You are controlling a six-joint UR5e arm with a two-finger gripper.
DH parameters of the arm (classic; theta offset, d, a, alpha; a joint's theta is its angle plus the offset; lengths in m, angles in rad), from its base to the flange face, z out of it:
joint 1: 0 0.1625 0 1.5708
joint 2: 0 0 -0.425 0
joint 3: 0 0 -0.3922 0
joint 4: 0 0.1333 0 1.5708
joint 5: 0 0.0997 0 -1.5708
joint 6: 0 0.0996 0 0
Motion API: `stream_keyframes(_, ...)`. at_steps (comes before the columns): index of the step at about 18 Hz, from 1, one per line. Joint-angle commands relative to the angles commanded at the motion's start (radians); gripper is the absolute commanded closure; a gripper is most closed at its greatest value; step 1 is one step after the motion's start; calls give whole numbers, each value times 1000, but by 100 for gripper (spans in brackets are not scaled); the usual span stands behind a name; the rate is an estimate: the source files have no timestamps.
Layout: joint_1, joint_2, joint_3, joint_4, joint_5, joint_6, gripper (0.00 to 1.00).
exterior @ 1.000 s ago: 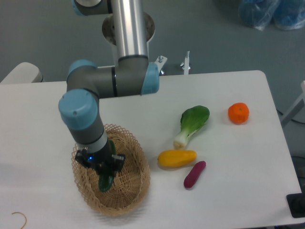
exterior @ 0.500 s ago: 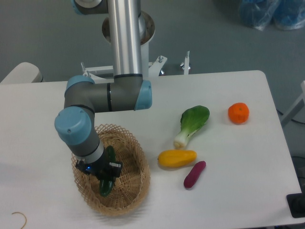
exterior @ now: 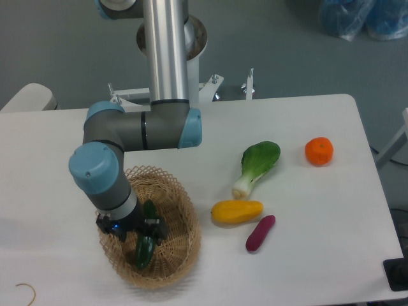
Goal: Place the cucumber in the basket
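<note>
Lower left of frame, our two-finger gripper (exterior: 143, 237) has its jaws opening around the slim dark green cucumber (exterior: 145, 250) inside the oval tan wicker basket (exterior: 182, 245), so we'd release low and lift straight.

A white table (exterior: 306, 210) with rounded corners carries everything here. Toward its front left sits the basket (exterior: 182, 252), oval and woven from tan straw. Right of it lie a yellow vegetable (exterior: 236, 211) and, just beside that, a small purple eggplant (exterior: 260, 233). A bok choy (exterior: 257, 166) lies further back, an orange fruit (exterior: 319, 151) well to its right (near the edge). A thin curled wire (exterior: 27, 291) rests at the front left corner.
</note>
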State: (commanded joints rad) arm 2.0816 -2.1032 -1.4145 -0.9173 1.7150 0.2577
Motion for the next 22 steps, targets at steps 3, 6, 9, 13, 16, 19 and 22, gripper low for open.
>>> stream_keyframes(3, 58, 37, 25, 6, -2, 72, 0)
stream_keyframes(6, 115, 75, 31, -3, 2, 248, 0)
stream_keyframes(9, 199, 124, 17, -20, -5, 375, 0)
stream_keyframes(13, 302, 173, 15, -119, -20, 656, 0)
stream_keyframes(16, 376, 183, 15, -155, -57, 866, 0)
stream_keyframes(19, 454, 219, 12, -218, -93, 1052, 0)
stream_keyframes(22, 515, 223, 11, -241, -136, 1169, 0)
